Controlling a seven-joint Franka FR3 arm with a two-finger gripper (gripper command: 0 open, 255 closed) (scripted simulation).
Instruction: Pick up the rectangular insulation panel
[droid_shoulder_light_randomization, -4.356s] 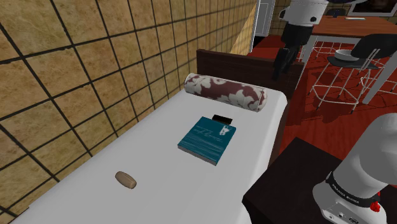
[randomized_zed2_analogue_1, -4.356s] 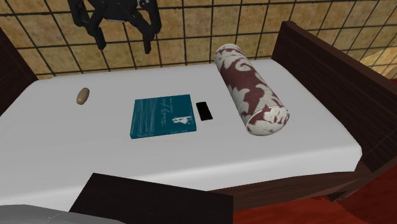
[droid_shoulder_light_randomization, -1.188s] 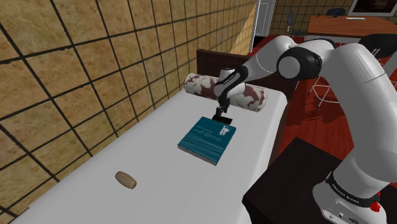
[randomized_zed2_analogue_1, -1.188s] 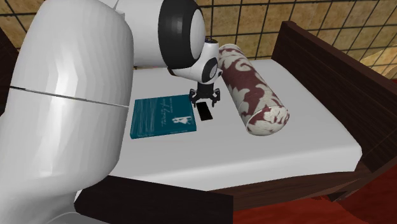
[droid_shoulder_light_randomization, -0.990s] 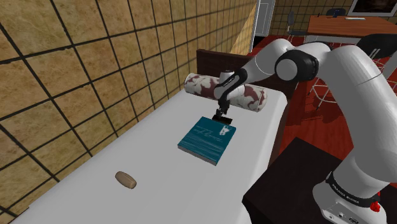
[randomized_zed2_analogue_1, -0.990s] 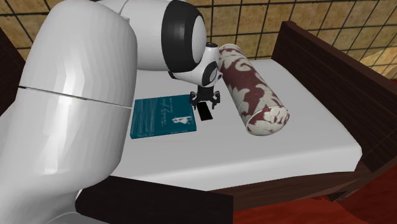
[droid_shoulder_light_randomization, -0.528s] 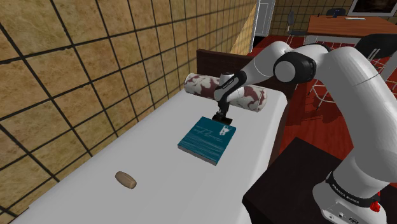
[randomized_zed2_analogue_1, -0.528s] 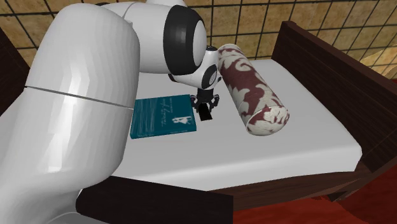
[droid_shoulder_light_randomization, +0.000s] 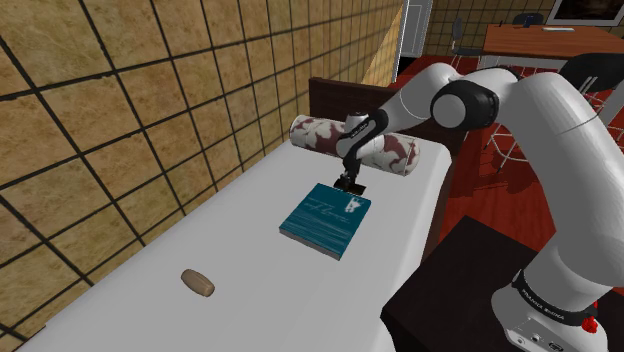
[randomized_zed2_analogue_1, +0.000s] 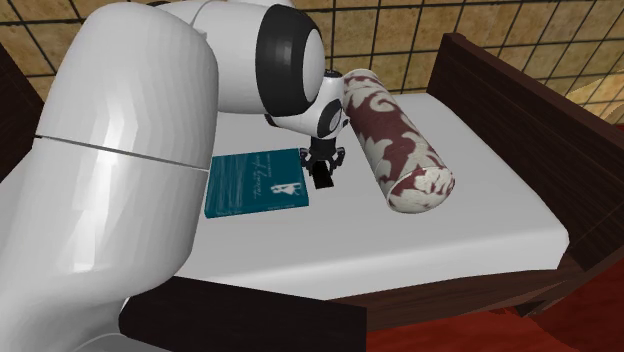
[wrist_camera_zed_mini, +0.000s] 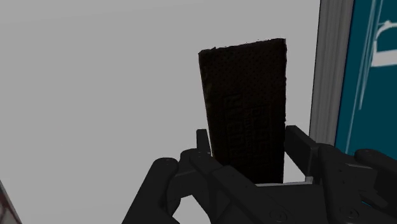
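Approach and grasp appear complete: the end effector (wrist_camera_zed_mini: 250, 137) is clamped across the black insulation panel (wrist_camera_zed_mini: 245, 89), which lies flat on the bed (wrist_camera_zed_mini: 95, 83); lift outstanding.

Noted white arm (droid_shoulder_light_randomization: 540, 95) arched high at the elbow, forearm sloping down toward the shoulder view's left. Logged wrist bent so the black gripper (droid_shoulder_light_randomization: 349, 183) points nearly straight down. Recorded fingers (wrist_camera_zed_mini: 302, 147) set close, pressed against both long edges of a dark panel (wrist_camera_zed_mini: 245, 95), clasping it between them. In second exterior view, noted upper arm (randomized_zed2_analogue_1: 130, 150) bulking in foreground, gripper (randomized_zed2_analogue_1: 322, 172) low beyond it.
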